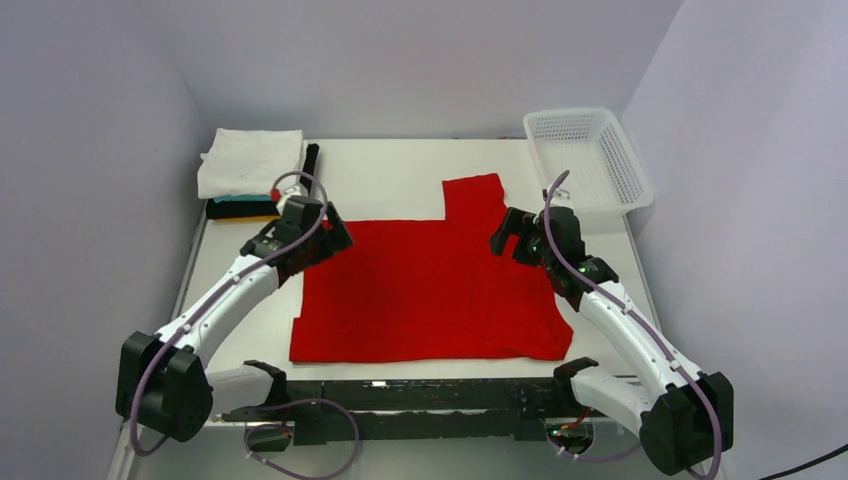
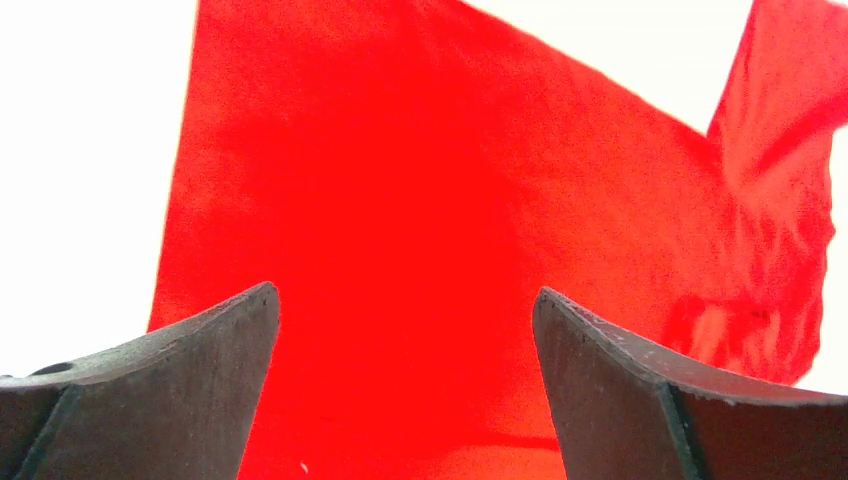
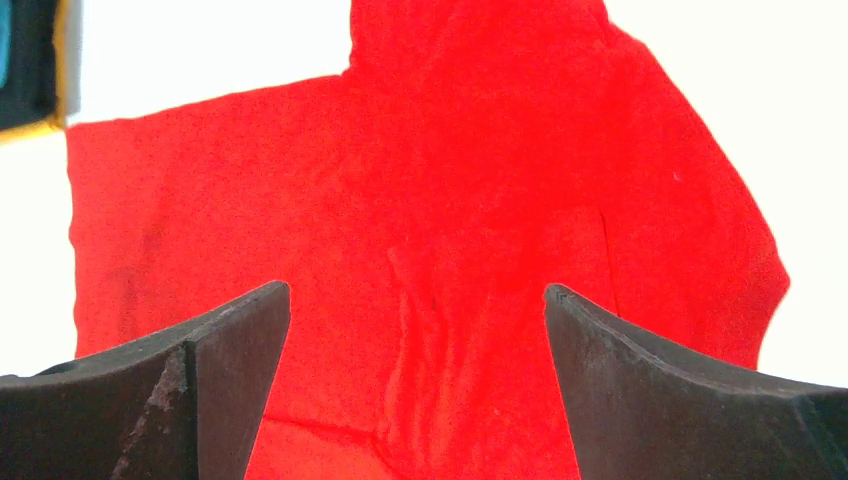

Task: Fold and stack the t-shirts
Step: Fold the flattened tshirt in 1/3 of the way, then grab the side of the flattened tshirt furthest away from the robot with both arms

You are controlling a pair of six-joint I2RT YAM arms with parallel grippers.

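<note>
Red t-shirt (image 1: 425, 295) | far-left corner covered (left gripper (image 2: 405, 295), jaws apart)

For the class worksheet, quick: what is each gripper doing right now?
Left gripper: open, holding nothing, over the red t-shirt.
Right gripper: open, holding nothing.

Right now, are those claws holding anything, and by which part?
Nothing is held: left gripper and right gripper both hang open over the red t-shirt.
</note>
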